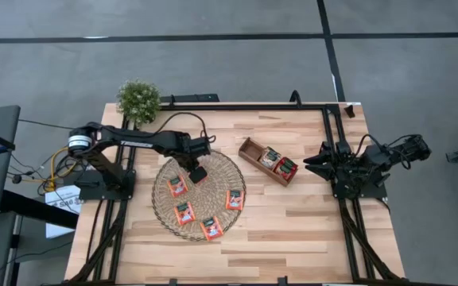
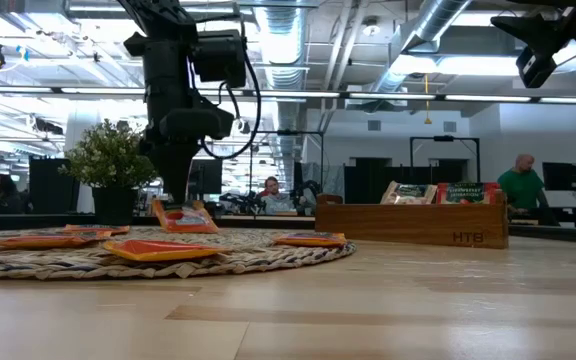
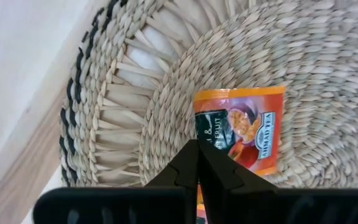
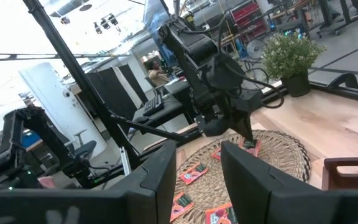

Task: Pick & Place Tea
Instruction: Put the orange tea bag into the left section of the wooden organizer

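Note:
A round wicker mat (image 1: 223, 171) lies left of the table's middle with several red-orange tea sachets (image 1: 184, 212) flat on it. My left gripper (image 1: 198, 173) stands over the mat's far part, pointing down, shut on one orange sachet (image 3: 244, 127). The brown wooden tray (image 1: 250, 148) to the right holds two sachets (image 1: 277, 162) standing on edge. My right gripper (image 4: 196, 180) waits open at the table's right edge, level, with nothing between its fingers. My left gripper pinches the orange sachet between its two shut fingers (image 3: 188, 165), at one edge (image 3: 205, 134) of the packet. The fingers come from above, pointing down. The sachet (image 2: 185, 219) hangs tilted below them, low over the mat; whether its lower edge touches the weave I cannot tell.
A small potted plant (image 1: 138, 99) stands at the table's far left corner. Bare wood lies along the near edge and between the mat and the right arm's base (image 1: 356, 179). People (image 2: 521, 180) are in the room beyond the table.

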`<action>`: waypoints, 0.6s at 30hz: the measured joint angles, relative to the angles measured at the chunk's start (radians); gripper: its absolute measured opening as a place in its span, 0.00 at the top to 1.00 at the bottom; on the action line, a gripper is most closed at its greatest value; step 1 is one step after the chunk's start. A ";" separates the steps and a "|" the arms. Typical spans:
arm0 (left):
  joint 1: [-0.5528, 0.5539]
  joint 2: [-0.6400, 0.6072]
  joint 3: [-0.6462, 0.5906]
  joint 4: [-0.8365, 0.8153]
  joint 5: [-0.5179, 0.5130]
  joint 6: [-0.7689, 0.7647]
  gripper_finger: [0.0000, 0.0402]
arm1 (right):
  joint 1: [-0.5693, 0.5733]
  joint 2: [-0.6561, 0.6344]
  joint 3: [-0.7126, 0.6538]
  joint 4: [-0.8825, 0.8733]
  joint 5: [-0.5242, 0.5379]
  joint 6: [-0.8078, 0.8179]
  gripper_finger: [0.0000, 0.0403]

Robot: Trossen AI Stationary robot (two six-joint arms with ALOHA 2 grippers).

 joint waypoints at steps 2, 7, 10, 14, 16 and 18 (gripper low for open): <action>0.000 -0.013 0.000 0.000 0.001 0.000 1.00 | 0.000 0.000 0.000 0.000 0.000 0.000 0.71; 0.000 -0.053 0.000 0.001 0.013 0.000 1.00 | 0.000 0.000 0.000 0.000 0.000 0.000 0.71; 0.000 -0.077 0.000 0.002 0.019 0.000 1.00 | 0.000 0.000 0.000 0.000 0.000 0.000 0.71; 0.000 -0.104 0.000 0.001 0.028 0.000 1.00 | 0.000 0.000 0.000 0.000 0.000 0.000 0.71; 0.000 -0.109 0.000 0.002 0.027 0.000 1.00 | 0.000 0.000 0.000 0.000 0.000 0.000 0.71; 0.000 -0.109 0.000 0.001 0.025 0.000 1.00 | 0.000 0.000 0.000 0.000 0.000 0.000 0.71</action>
